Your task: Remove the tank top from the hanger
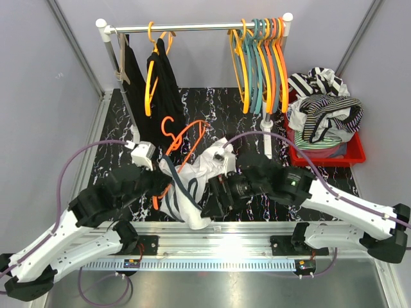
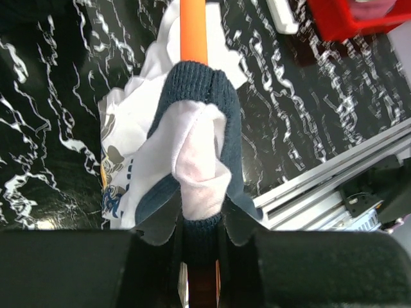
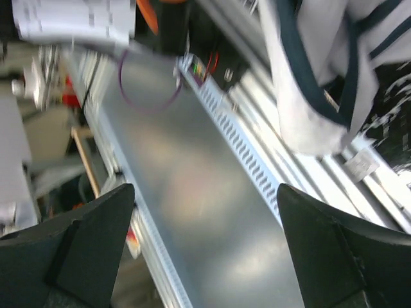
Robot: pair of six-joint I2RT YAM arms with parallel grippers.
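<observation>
Grips the tank top (image 2: 192,160) by its strap in the left pincer (image 2: 200,247), along a hanger (image 2: 192,29) pointing far; holds the right pincer (image 3: 202,192) wide open just right.

A robot lab cell: grey panel walls (image 1: 45,96), aluminium rail frame (image 1: 218,247), miniature clothes rack (image 1: 192,27), marbled tabletop (image 1: 218,109).

The left arm (image 1: 96,205) and right arm (image 1: 302,186) both reach inward to the white tank top with navy trim (image 1: 192,208). The left gripper (image 2: 202,256), at the garment's left side, is clamped on its navy strap. The right gripper (image 3: 205,189), just right of the garment, has its fingers spread wide and holds nothing.
</observation>
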